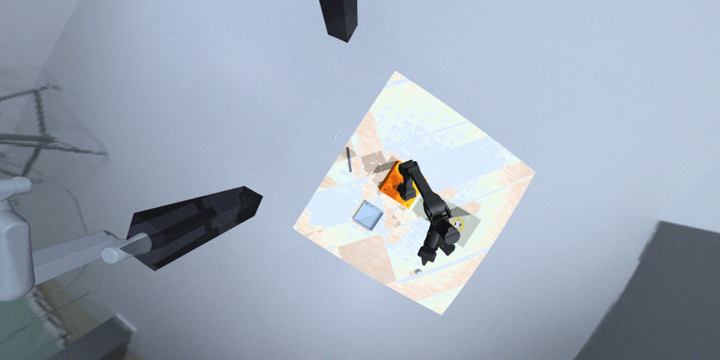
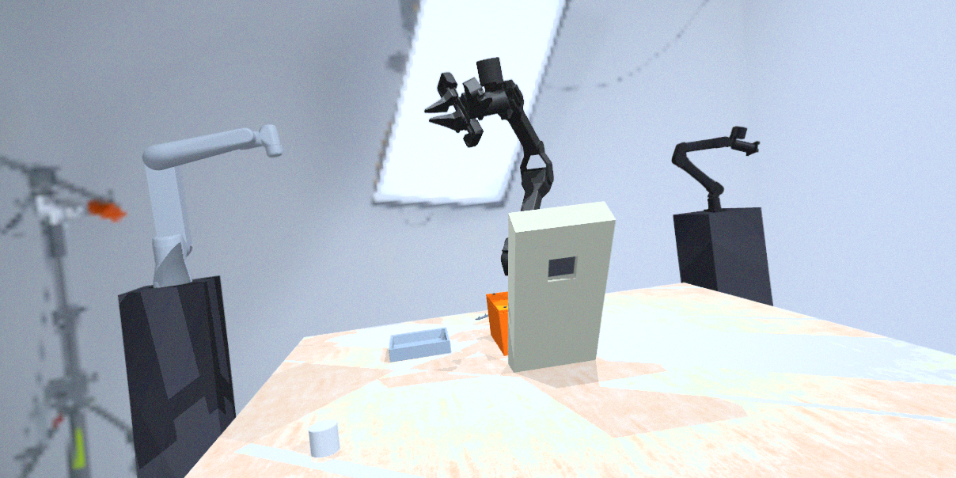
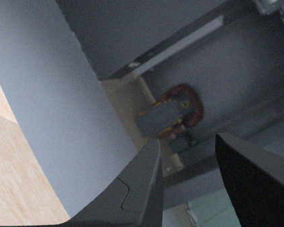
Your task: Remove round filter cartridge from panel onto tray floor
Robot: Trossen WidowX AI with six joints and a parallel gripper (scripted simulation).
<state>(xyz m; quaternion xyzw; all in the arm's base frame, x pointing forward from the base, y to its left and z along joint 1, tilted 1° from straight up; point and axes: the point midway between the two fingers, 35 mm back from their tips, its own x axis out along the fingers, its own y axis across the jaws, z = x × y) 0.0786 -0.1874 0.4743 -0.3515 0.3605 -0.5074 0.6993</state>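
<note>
The pale grey-green service panel [image 1: 472, 230] [image 2: 551, 324] stands upright on the table. The round filter cartridge [image 1: 457, 223] shows in the top view as a yellow ring with a white face, seated in the panel. The exterior camera sees only the panel's back, with a small dark window. The light blue tray [image 1: 367, 214] [image 2: 419, 344] lies on the table to the panel's side. My gripper [image 1: 424, 258] [image 2: 439, 117] [image 3: 187, 145] hangs high above the table, clear of the panel and tray. Its fingers stand a little apart with nothing between them.
The arm's orange base [image 1: 389, 183] [image 2: 498, 327] sits behind the panel. A small grey cylinder [image 1: 416, 271] [image 2: 324, 438] stands near the table's front edge. Other arms on dark pedestals [image 2: 177, 354] [image 2: 722, 254] stand off the table.
</note>
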